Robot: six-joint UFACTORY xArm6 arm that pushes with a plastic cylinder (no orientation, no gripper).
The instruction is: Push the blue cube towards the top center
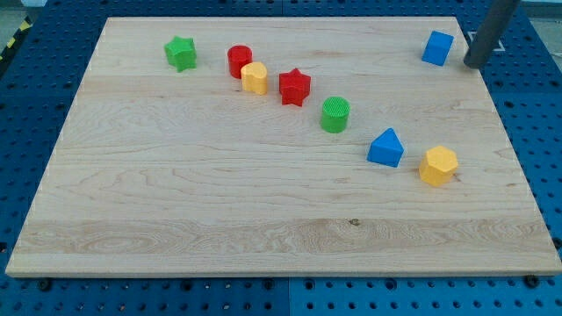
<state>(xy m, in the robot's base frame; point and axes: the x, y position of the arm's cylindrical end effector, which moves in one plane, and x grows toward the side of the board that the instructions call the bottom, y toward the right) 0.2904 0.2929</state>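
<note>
The blue cube sits near the top right corner of the wooden board. My tip is at the end of the dark rod that comes down from the view's top right. It stands just to the right of the blue cube, with a small gap between them, at the board's right edge.
A diagonal row of blocks runs across the board: green star, red cylinder, yellow heart, red star, green cylinder, blue triangular block, yellow hexagonal block. Blue pegboard surrounds the board.
</note>
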